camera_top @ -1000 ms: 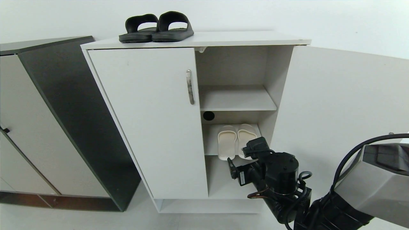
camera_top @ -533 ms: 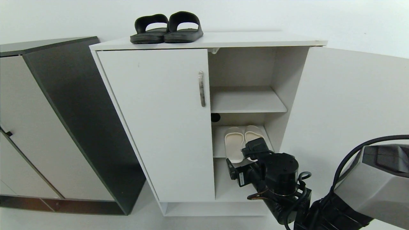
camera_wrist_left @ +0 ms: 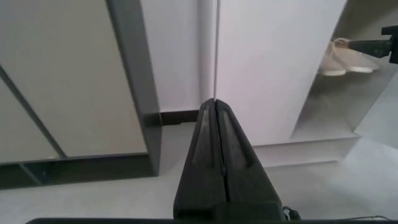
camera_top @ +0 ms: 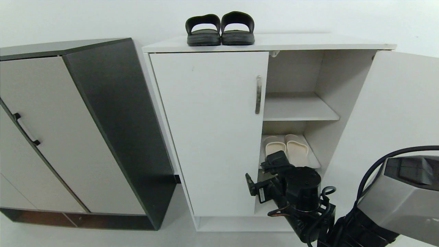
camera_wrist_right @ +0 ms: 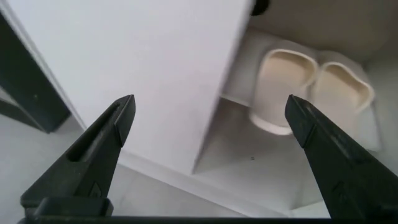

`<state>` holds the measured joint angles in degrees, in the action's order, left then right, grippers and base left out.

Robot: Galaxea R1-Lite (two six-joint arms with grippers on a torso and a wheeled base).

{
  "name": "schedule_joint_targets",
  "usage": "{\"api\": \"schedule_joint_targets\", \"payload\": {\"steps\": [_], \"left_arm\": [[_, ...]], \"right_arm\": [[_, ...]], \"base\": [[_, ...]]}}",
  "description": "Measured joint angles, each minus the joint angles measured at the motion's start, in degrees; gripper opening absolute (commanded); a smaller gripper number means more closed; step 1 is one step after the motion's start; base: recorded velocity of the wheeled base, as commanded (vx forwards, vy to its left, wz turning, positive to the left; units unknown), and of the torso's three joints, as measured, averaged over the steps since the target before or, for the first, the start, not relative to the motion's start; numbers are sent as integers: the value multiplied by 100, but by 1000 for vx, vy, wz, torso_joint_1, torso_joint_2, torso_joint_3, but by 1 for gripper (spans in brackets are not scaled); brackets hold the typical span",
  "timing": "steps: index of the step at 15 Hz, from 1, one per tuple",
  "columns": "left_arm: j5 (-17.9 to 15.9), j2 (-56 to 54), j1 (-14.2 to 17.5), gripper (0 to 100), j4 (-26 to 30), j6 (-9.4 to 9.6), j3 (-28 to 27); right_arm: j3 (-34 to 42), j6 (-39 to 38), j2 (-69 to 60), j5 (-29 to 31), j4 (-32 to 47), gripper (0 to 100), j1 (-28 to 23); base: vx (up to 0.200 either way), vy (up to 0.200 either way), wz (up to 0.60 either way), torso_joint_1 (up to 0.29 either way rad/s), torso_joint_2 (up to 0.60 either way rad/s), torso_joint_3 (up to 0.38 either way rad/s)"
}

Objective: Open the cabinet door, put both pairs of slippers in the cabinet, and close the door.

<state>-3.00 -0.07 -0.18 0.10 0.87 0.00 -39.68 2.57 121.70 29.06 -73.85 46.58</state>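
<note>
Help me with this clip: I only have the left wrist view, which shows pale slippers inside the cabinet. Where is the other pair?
Observer: The black slippers sit side by side on top of the white cabinet.
Operator: Is the right gripper holding anything?
Observer: No. The right gripper is open and empty, out in front of the pale slippers on the second shelf down.
Operator: And the right door?
Observer: The right door stands wide open.
</note>
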Motion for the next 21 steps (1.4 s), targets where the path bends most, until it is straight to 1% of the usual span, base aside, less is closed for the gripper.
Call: {"api": "schedule_joint_targets", "payload": {"steps": [6, 9, 20, 21], "left_arm": [[0, 0, 0, 0, 0, -7, 0], [2, 0, -9, 0, 0, 0, 0], [0, 0, -4, 0, -2, 0, 0], [0, 0, 2, 0, 4, -5, 0]], "right_arm": [[99, 90, 35, -88, -278, 100, 44], [156, 128, 79, -208, -471, 100, 61], [176, 128, 132, -208, -508, 100, 52], [178, 128, 145, -211, -506, 100, 55]], "base": [[0, 200, 0, 1, 2, 4], [0, 0, 0, 0, 0, 0], [0, 0, 0, 0, 0, 0], [0, 0, 0, 2, -193, -198]]}}
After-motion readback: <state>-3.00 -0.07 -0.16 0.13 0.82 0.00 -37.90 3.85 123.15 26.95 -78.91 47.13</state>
